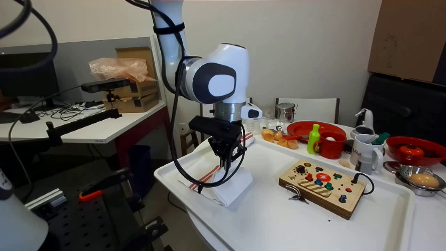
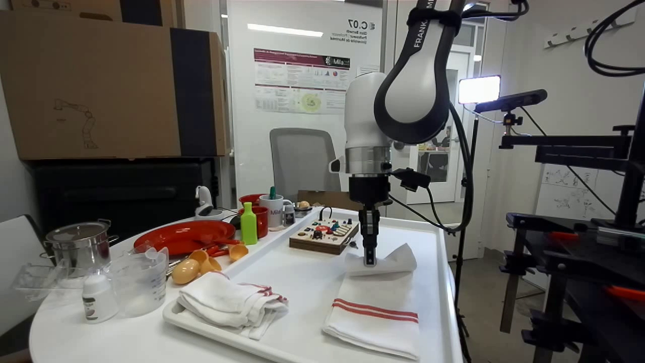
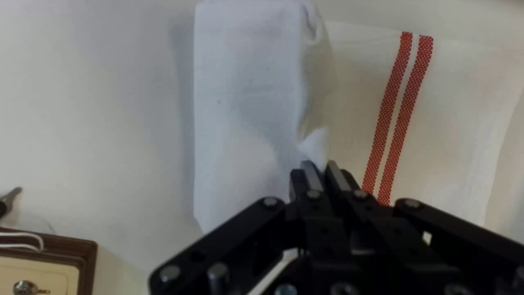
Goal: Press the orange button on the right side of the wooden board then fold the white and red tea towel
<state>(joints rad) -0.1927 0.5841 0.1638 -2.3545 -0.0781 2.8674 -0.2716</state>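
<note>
The white and red tea towel point(image 1: 233, 188) lies on the white tray, with red stripes towards one end. One end is folded over or lifted, as an exterior view point(image 2: 380, 267) shows. My gripper point(image 1: 223, 164) is over the towel, pointing down. In the wrist view its fingertips point(image 3: 320, 166) are close together on a pinched bit of the towel point(image 3: 245, 102). The wooden board point(image 1: 318, 188) lies apart from the towel on the tray, with a small orange-red button point(image 1: 348, 190) near one end. In the wrist view only a corner of the board point(image 3: 45, 274) shows.
Another folded white cloth with red stripes point(image 2: 232, 305) lies at a tray corner. A small metal clip-like thing point(image 1: 297, 195) is beside the board. A green bottle point(image 1: 313, 139), a red mug point(image 1: 331, 144), egg shells and a red plate stand beyond the tray rim point(image 1: 390, 186).
</note>
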